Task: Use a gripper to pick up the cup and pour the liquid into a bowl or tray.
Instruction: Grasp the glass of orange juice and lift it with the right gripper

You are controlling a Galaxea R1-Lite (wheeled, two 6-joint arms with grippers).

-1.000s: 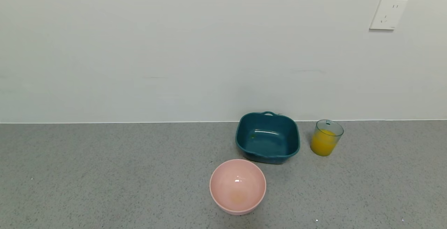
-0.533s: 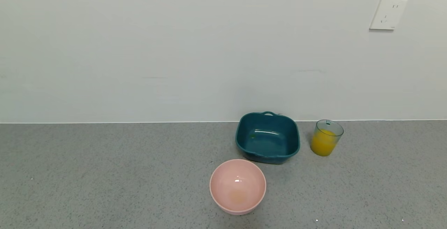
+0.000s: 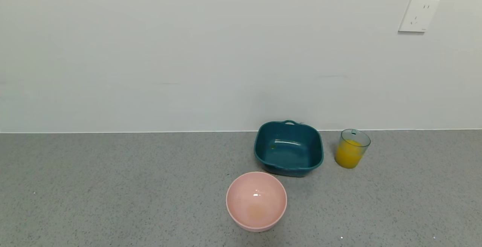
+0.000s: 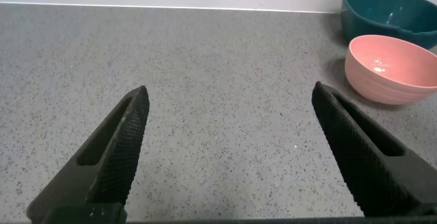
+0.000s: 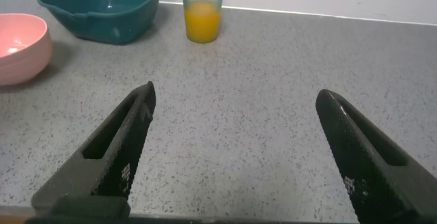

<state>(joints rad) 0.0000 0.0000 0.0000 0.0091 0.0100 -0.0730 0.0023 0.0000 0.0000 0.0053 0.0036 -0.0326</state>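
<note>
The cup (image 5: 202, 10) of orange juice (image 5: 202, 22) is standing upright near the far edge of the counter, straight ahead of the right gripper (image 5: 235, 149), whose jaws are gaping wide, probably nearer it than the equally wide-open left gripper (image 4: 229, 145).

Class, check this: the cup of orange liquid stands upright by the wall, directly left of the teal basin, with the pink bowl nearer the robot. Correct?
Not quite. The head view shows the cup standing to the right of the teal basin, not left. The rest holds: upright, orange liquid inside, pink bowl nearer the robot.
</note>
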